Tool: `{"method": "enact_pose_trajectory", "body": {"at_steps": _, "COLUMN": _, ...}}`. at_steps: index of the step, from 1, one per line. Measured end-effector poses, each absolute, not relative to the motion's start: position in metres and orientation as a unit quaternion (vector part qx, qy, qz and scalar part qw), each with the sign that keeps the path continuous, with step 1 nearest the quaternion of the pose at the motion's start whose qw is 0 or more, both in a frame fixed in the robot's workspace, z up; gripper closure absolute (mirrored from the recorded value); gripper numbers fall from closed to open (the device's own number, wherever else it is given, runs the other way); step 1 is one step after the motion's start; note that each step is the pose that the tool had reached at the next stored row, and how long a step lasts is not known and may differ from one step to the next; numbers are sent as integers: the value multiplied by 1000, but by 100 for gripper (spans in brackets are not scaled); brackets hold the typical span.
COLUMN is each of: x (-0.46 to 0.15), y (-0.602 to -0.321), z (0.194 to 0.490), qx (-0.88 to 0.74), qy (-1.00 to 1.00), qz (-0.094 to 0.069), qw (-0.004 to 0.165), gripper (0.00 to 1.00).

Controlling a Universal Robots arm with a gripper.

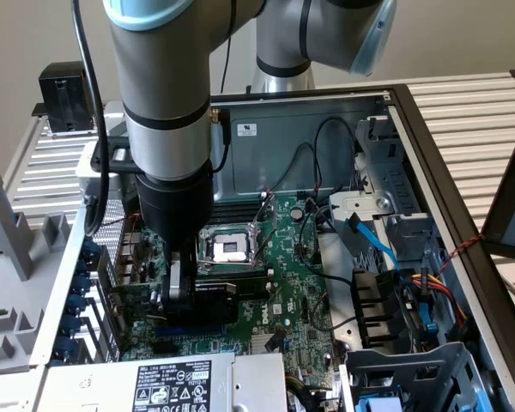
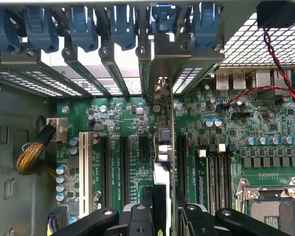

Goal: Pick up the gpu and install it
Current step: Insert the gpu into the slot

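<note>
The gpu (image 1: 236, 296) is a small card with a black shroud, standing on edge low over the large green motherboard (image 1: 300, 283) inside the open computer case. My gripper (image 1: 178, 296) is shut on the gpu at its end toward the exterior view's left. In the wrist view the gpu (image 2: 163, 140) runs edge-on between my two black fingers (image 2: 137, 219), in line with an expansion slot. Its silver bracket (image 2: 162, 64) sits at the rear slot openings of the case. Whether the card's edge is fully down in the slot I cannot tell.
The CPU socket (image 1: 232, 249) lies just behind the card. A power supply (image 1: 180, 382) is at the front and a drive cage (image 1: 412, 369) with blue and coloured cables (image 1: 373, 240) at the exterior view's right. Blue slot latches (image 2: 118, 24) line the rear wall, beside a red-black wire (image 2: 280, 64).
</note>
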State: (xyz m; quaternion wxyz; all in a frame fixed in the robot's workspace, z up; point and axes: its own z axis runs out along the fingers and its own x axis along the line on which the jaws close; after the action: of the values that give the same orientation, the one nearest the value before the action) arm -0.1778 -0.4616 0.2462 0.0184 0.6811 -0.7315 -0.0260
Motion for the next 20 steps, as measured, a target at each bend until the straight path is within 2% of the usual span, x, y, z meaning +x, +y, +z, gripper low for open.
{"method": "enact_pose_trajectory", "body": {"at_steps": 20, "x": -175, "y": -462, "z": 246, "qx": 690, "qy": -723, "qz": -31, "qw": 25, "gripper": 73}}
